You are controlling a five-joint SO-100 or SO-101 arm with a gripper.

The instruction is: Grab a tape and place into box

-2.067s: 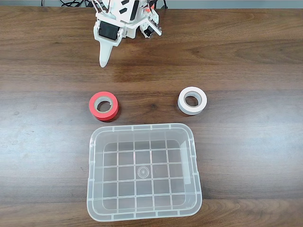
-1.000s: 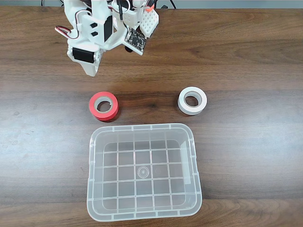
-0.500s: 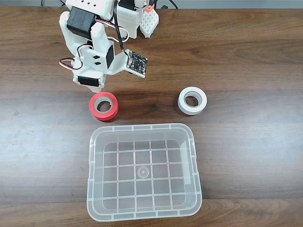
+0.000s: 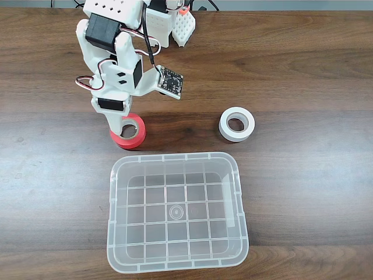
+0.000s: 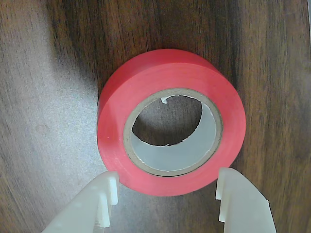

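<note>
Tool (image 4: 119, 125) hangs low over the red tape (image 4: 132, 135) in the fixed view, covering its left part; the tape lies flat on the wooden surface (image 4: 303, 70), just above the clear box (image 4: 176, 261). A white roll (image 4: 236, 124) sits well to the right. Wrist view: tool (image 5: 166, 191) fingers (image 5: 97, 206) spread apart, flanking the tape (image 5: 116, 111) near its lower edge.
</note>
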